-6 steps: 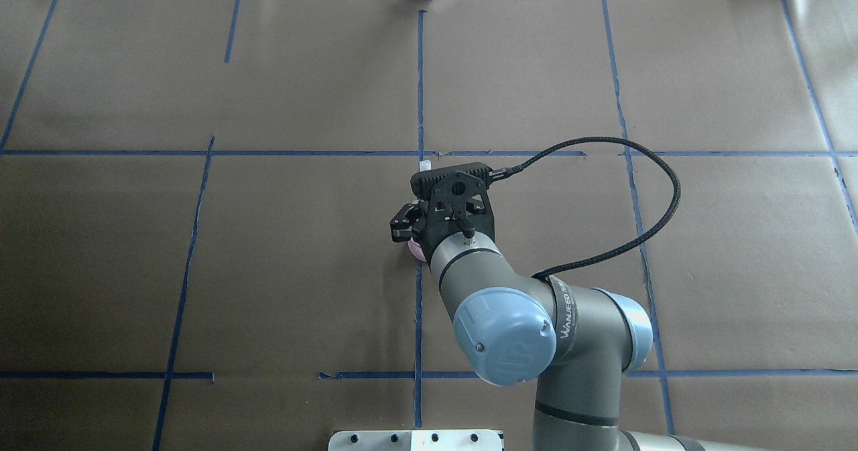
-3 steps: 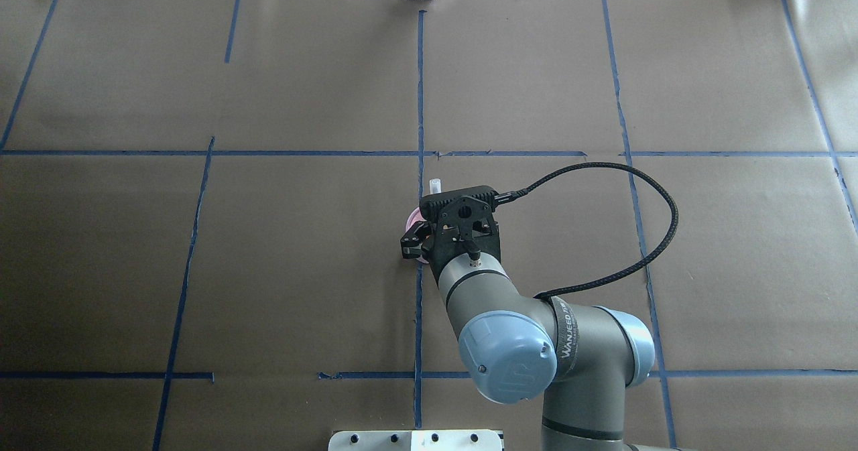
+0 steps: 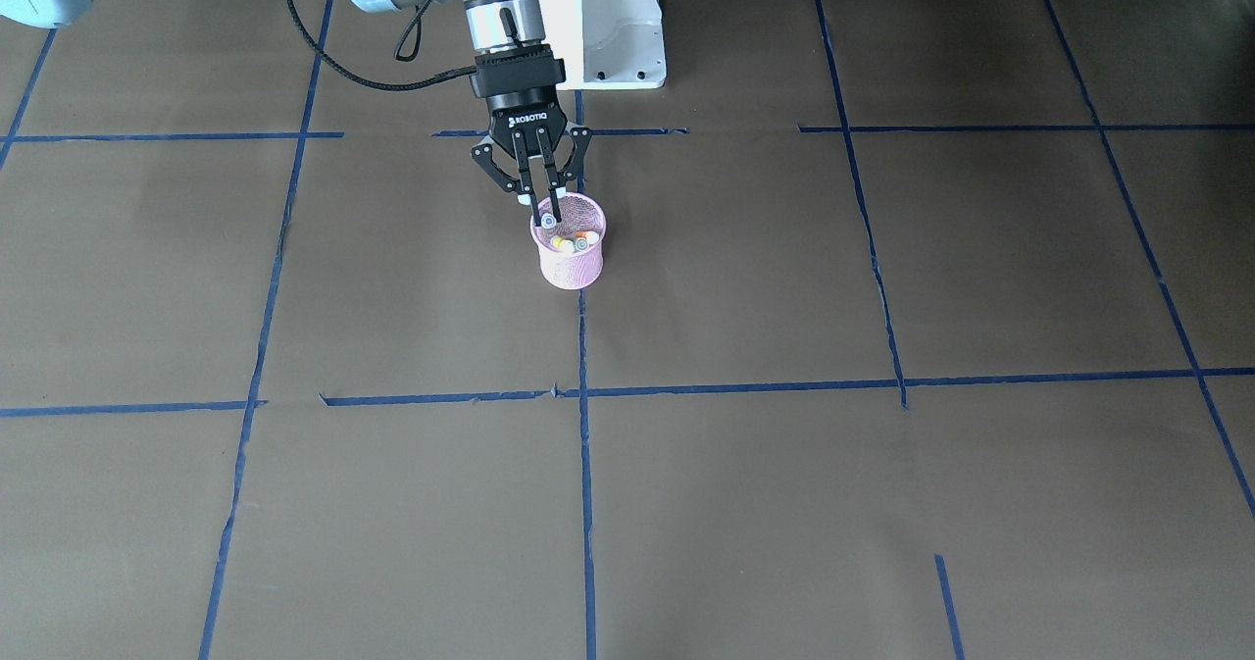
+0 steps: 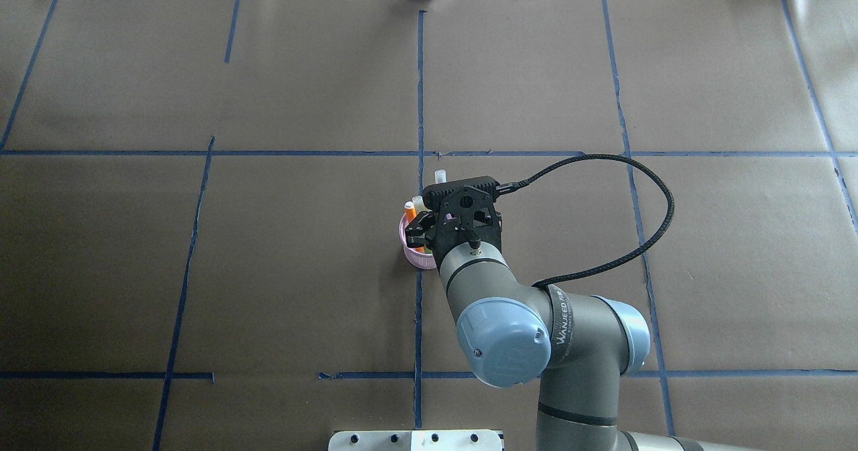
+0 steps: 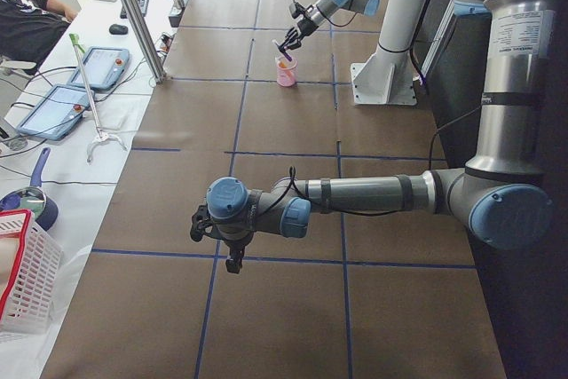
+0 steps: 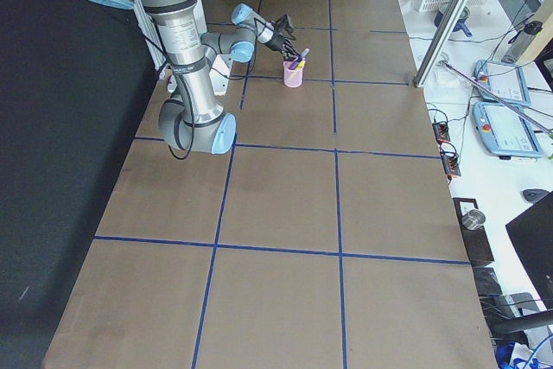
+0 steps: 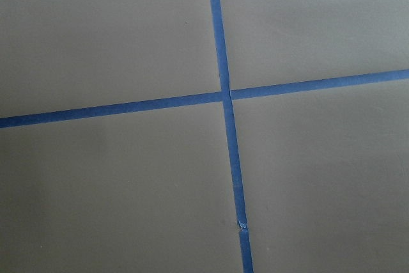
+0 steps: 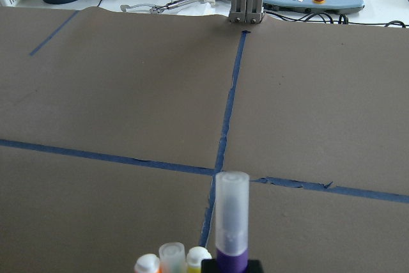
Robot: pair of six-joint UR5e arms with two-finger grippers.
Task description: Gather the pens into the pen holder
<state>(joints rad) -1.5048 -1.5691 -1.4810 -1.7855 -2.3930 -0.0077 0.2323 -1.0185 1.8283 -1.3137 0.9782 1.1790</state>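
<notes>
The paper-covered table (image 3: 882, 503) is bearing the pink cup (image 3: 572, 266) near its middle. The right gripper (image 3: 541, 204) is hanging over the cup's mouth, its jaws drawn almost together and pinching the purple pen (image 8: 231, 222) at a slant. The left gripper (image 5: 233, 259) is hovering well apart from the cup; its jaws are wide open. Three other pens (image 8: 171, 257) are standing in the cup, just beside the right gripper's jaws.
</notes>
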